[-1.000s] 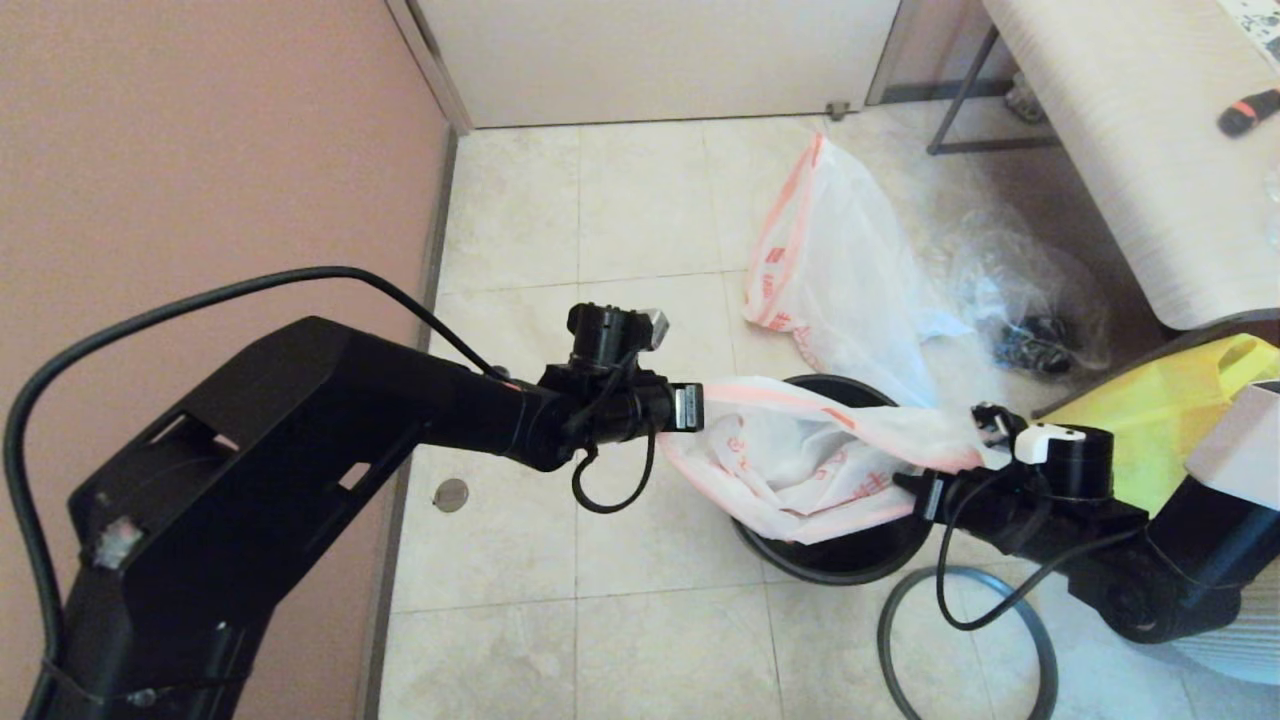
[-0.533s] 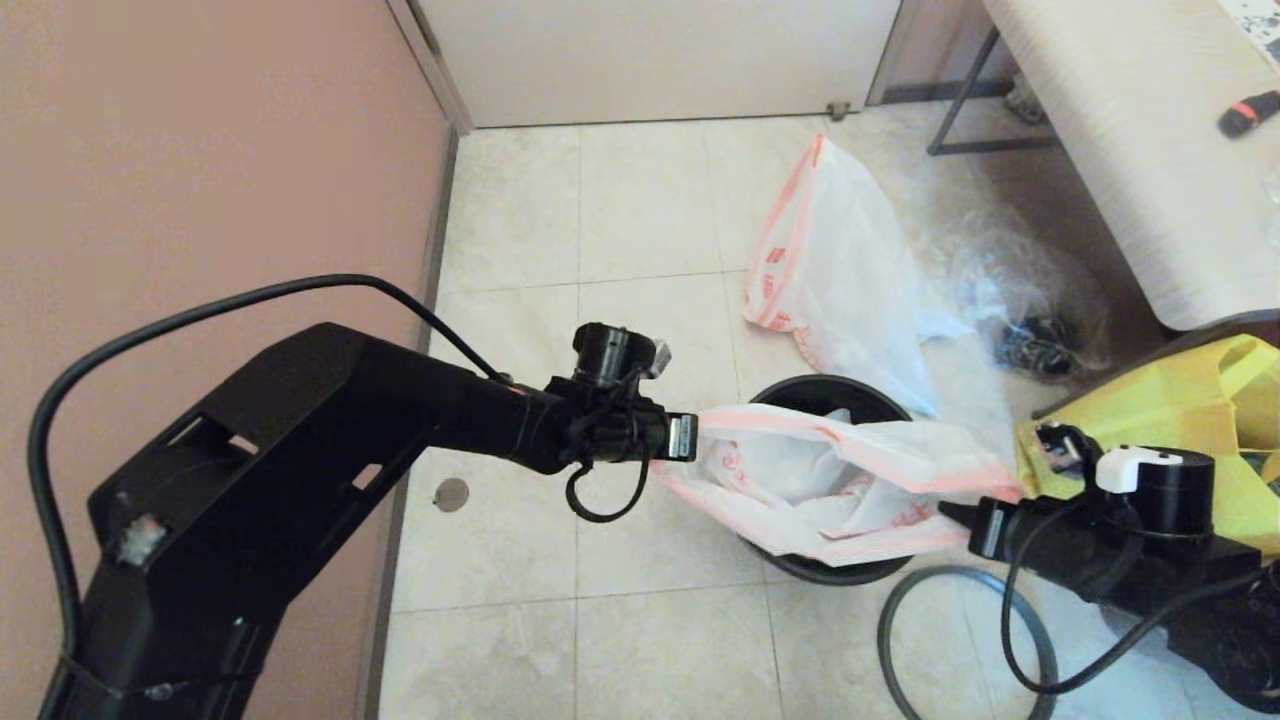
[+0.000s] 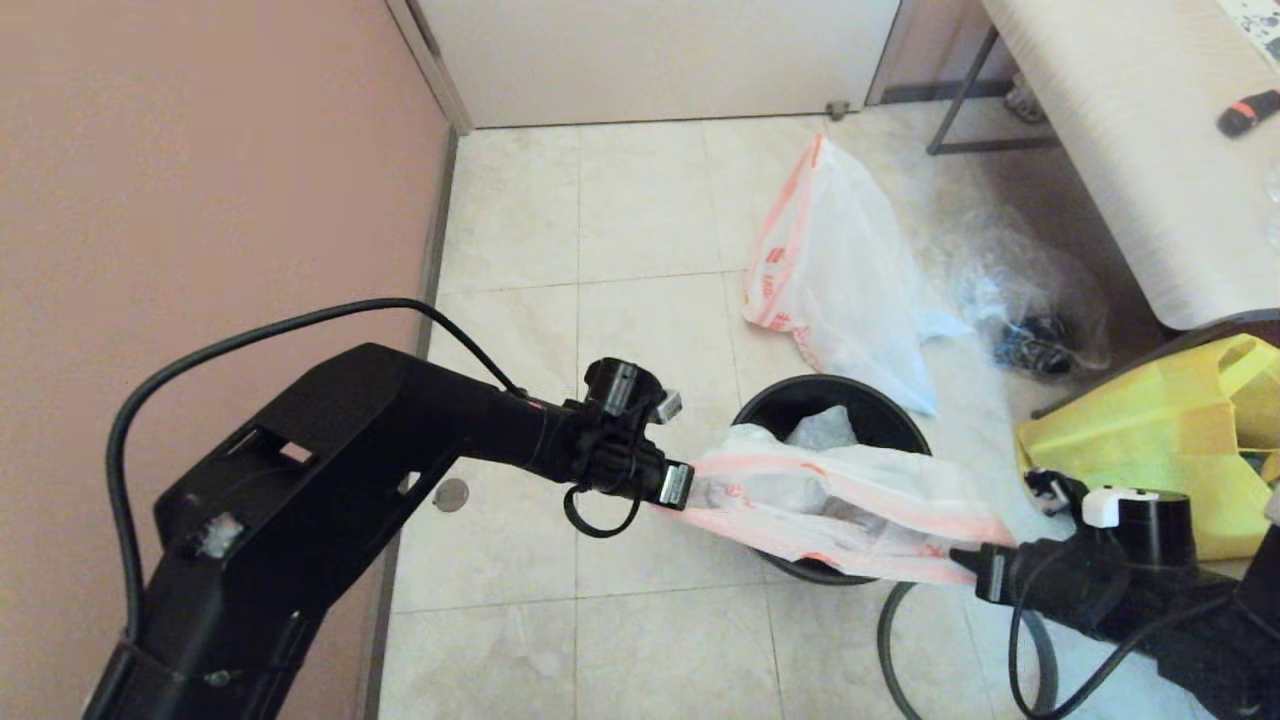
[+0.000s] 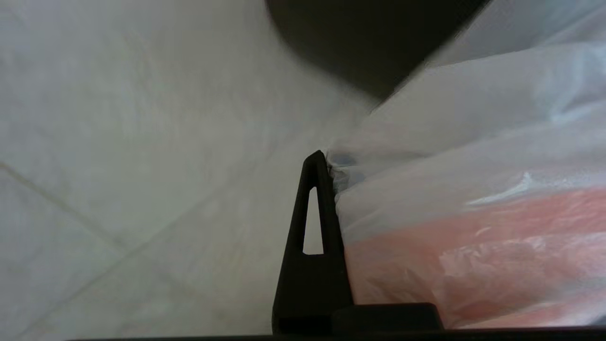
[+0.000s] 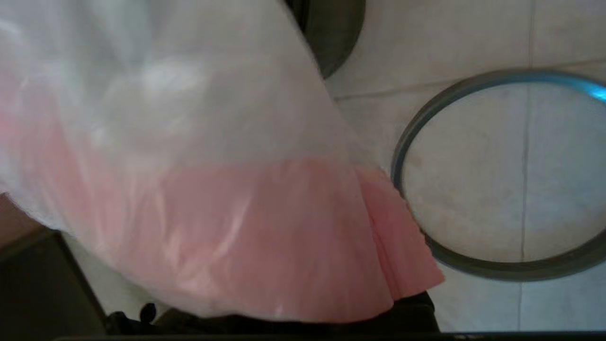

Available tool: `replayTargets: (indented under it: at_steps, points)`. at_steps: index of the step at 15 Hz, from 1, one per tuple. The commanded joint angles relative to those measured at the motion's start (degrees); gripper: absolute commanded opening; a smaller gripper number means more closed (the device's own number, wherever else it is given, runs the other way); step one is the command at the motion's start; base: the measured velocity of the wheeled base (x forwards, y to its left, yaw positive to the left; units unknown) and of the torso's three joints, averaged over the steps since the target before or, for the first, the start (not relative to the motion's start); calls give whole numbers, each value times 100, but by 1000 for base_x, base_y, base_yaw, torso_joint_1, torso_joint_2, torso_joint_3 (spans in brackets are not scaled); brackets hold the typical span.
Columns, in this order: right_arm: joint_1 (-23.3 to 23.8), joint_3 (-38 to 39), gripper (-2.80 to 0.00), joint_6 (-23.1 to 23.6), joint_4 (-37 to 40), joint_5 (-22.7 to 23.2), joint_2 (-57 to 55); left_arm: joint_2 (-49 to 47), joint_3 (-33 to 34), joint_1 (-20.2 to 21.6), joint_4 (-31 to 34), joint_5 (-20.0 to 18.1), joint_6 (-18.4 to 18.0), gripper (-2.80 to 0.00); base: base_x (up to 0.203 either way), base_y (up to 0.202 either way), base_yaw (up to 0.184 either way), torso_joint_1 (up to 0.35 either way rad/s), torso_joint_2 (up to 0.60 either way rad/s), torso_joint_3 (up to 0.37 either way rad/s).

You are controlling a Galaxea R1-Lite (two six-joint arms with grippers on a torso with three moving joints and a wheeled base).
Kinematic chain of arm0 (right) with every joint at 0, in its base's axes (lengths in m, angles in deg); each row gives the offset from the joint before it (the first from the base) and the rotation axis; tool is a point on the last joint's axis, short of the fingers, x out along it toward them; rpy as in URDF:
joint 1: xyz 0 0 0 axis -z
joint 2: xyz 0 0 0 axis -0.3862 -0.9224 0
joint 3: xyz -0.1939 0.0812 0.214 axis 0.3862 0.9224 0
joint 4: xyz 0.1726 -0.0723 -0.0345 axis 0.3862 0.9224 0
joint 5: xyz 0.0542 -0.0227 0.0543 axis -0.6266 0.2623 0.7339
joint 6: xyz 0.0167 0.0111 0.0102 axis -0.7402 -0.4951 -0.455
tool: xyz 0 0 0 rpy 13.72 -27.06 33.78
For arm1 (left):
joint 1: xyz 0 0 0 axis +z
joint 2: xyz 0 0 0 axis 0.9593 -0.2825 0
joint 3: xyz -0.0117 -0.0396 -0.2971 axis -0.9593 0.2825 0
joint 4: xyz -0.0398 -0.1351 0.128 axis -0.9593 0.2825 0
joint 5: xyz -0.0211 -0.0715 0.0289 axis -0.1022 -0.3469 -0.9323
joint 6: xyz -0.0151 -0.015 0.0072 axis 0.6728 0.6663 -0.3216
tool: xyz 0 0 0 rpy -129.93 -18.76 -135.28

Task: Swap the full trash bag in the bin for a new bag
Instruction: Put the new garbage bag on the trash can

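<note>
Head view is running evenly lit with soft, warm indoor light; shadows are staying faint, just a soft one under the table (image 3: 1150,180). No harsh glare; floor tiles (image 3: 640,220) are reading clean and sharp. Left wrist view is smearing with motion blur on the bin (image 4: 369,42) edge. Right wrist view is blurring the new bag (image 5: 213,189) up close; rim ring (image 5: 473,265) is staying sharper.

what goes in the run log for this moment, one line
left gripper: shut on thin white plastic bag | right gripper: shut on bag | bag: stretched over small round black bin | grey rim ring: on floor
</note>
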State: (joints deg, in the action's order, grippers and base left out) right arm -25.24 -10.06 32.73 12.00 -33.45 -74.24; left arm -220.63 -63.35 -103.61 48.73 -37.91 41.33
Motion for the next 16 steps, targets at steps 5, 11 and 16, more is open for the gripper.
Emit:
replayTargets:
  at_steps: [5,11,16]
  points:
    - [-99,-54,-280,396,-353,-137,-900,-225,70,-55,132,-3,-436,-280,0,0,0,0,0,0]
    - [-99,-602,-280,425,-378,-887,-1244,-791,-649,-179,-136,977,15,-280,0,0,0,0,0,0]
    - [-229,-556,-280,188,-2262,-1402,-1605,-1062,-713,-405,-2003,2022,501,-280,0,0,0,0,0,0]
